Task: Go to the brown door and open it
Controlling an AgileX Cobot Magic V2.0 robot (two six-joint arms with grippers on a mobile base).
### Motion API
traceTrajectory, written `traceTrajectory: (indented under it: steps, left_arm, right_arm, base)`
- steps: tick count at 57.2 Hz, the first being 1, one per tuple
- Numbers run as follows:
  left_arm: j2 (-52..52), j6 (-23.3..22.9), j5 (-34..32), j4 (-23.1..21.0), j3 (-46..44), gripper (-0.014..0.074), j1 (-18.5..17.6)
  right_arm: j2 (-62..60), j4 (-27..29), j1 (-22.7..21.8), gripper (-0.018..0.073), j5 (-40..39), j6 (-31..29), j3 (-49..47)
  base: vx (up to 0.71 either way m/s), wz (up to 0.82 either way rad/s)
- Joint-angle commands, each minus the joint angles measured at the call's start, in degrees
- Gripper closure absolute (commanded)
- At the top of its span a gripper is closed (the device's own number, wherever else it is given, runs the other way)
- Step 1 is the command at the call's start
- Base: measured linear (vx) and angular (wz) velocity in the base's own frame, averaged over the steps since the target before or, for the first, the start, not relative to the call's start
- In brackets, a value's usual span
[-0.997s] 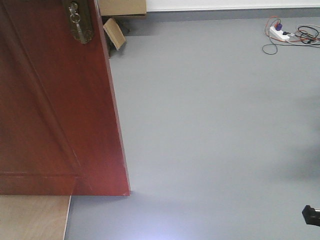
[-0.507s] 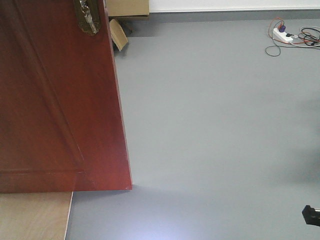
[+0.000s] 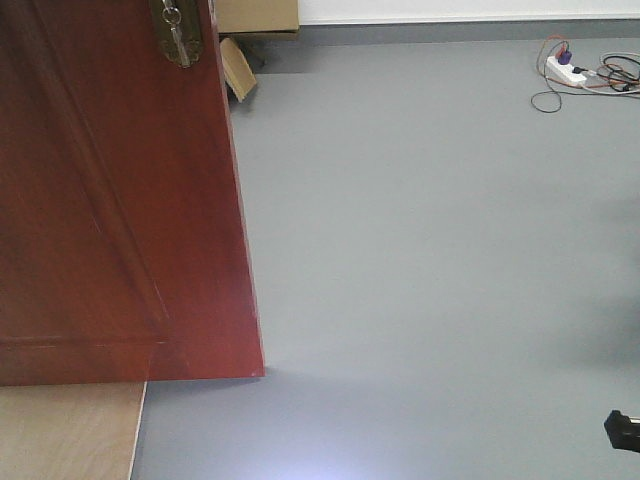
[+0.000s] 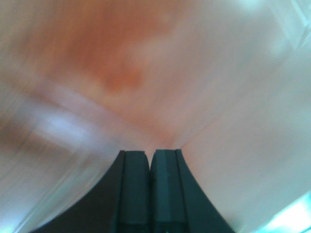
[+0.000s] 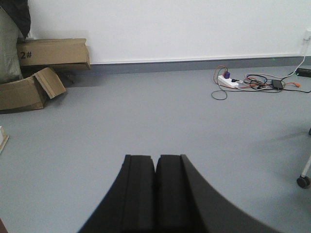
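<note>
The brown door (image 3: 110, 200) fills the left of the front view, its free edge swung clear above the grey floor (image 3: 430, 230), with the handle plate (image 3: 175, 35) and its keys at the door's top edge. The left gripper (image 4: 149, 160), jaws pressed together and empty, sits close against the blurred reddish door surface, while the right gripper (image 5: 155, 167), likewise closed on nothing, faces the cardboard boxes (image 5: 43, 73) and the power strip (image 5: 228, 81) beyond the door. The opening step looks to be in hand; next, I judge, the left arm must push the panel wider.

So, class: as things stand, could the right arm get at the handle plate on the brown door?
Probably not yet. The right gripper, shut, faces open grey floor and cardboard boxes. The brown door and its handle plate lie far left in the front view.
</note>
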Motion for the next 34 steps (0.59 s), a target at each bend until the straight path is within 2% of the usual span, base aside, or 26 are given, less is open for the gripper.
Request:
traceTrajectory:
  steps: [1, 8, 16, 27, 31, 34]
  left_arm:
    - [-7.8, 3.3, -5.3, 0.3, 3.8, 0.06, -1.9]
    - [-15.1, 10.7, -13.7, 0.3, 13.7, 0.06, -5.7]
    - [-24.7, 16.0, -22.0, -0.2, 25.6, 0.06, -9.3]
    - [-36.5, 17.0, -25.2, 0.7, 36.8, 0.06, -10.8]
    - [-41.0, 16.1, -24.5, 4.6, 40.2, 0.06, -10.8]
    - [-44.1, 13.2, -23.8, 8.8, 42.6, 0.06, -10.8]
  right_arm:
    - [-0.8, -0.4, -0.3, 0.0559, -4.7, -0.3, 0.4]
    - [-0.8, -0.4, -0.3, 0.0559, -4.7, -0.3, 0.4]
    - [-0.8, -0.4, -0.3, 0.0559, -4.7, -0.3, 0.4]
    - [-0.8, -0.4, -0.3, 0.0559, -4.7, -0.3, 0.4]
    - [-0.8, -0.4, -0.3, 0.0559, -4.7, -0.3, 0.4]
    - [-0.8, -0.4, -0.3, 0.0559, -4.7, -0.3, 0.4]
  base:
    - [0.0, 0.0]
    - [0.0, 0.0]
    - [0.0, 0.0]
    - [0.0, 0.0]
    - [0.0, 0.0]
    - [0.0, 0.0]
